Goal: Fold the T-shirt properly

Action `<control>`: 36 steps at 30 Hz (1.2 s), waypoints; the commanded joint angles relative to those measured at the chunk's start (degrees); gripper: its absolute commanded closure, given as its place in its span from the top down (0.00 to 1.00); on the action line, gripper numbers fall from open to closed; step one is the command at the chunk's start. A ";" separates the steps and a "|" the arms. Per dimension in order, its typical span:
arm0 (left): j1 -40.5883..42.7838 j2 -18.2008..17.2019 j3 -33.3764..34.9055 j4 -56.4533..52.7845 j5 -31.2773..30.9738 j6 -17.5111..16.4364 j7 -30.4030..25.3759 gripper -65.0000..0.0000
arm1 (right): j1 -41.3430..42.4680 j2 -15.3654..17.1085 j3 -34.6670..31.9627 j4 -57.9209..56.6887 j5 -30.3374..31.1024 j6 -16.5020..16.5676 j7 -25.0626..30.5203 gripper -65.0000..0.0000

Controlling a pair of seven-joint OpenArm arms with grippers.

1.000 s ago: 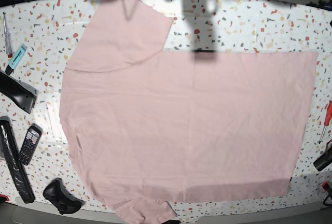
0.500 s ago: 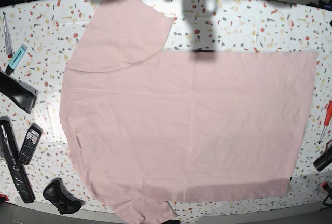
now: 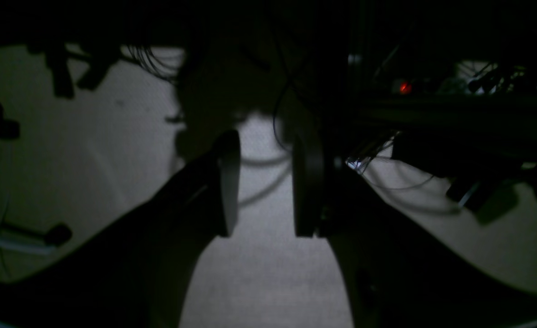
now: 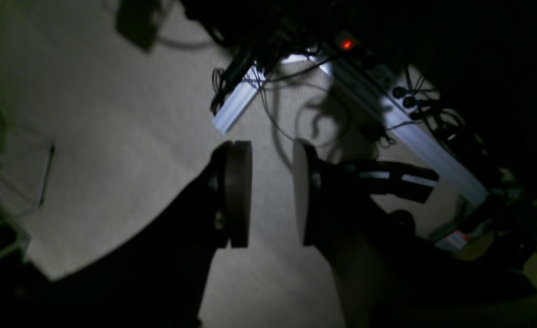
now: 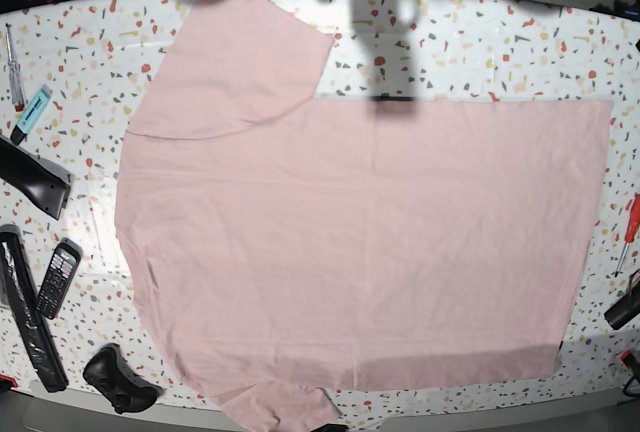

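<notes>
The pale pink T-shirt (image 5: 360,242) lies spread flat on the speckled table (image 5: 470,52), plain side up, neck end to the left and hem to the right. One sleeve (image 5: 240,62) points to the far left corner; the other (image 5: 285,407) hangs over the near edge. No lettering shows. Neither gripper is in the base view. In the left wrist view my left gripper (image 3: 266,182) is open and empty over a dim floor. In the right wrist view my right gripper (image 4: 272,193) is open and empty, also over the floor.
On the table's left edge lie a screwdriver (image 5: 12,62), a teal marker (image 5: 32,112), a black wedge (image 5: 35,180), a phone (image 5: 58,277), a long black bar (image 5: 25,322) and a black controller (image 5: 118,377). A red screwdriver (image 5: 629,227) and black tools (image 5: 622,307) lie at the right edge.
</notes>
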 commanded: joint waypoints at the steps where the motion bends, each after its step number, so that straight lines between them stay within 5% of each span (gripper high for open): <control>1: 1.49 -0.46 -0.33 2.45 -0.42 -0.22 -1.14 0.28 | -1.40 0.81 0.09 2.56 0.68 0.37 0.35 0.23; 16: -0.37 -0.46 -0.35 21.66 -4.42 -0.22 2.56 0.28 | -1.79 0.42 6.91 17.79 4.17 0.31 -3.06 0.23; 24: -8.22 -0.44 -0.35 22.75 -8.33 -0.22 8.09 0.29 | 2.08 -5.05 17.77 19.67 11.80 0.33 -4.26 0.23; 33: -11.28 -0.42 -0.35 22.75 -8.07 -0.13 8.68 0.29 | 6.21 -7.30 20.06 19.67 13.09 0.31 -5.68 0.23; 34: -11.30 -0.44 -0.35 22.75 -8.70 0.96 8.68 0.29 | 6.34 -7.32 20.06 19.67 13.09 0.31 -5.66 0.23; 36: -11.52 -0.42 -0.37 22.69 -13.00 8.48 8.66 0.29 | 6.64 -7.34 20.06 19.67 13.09 0.31 -5.66 0.23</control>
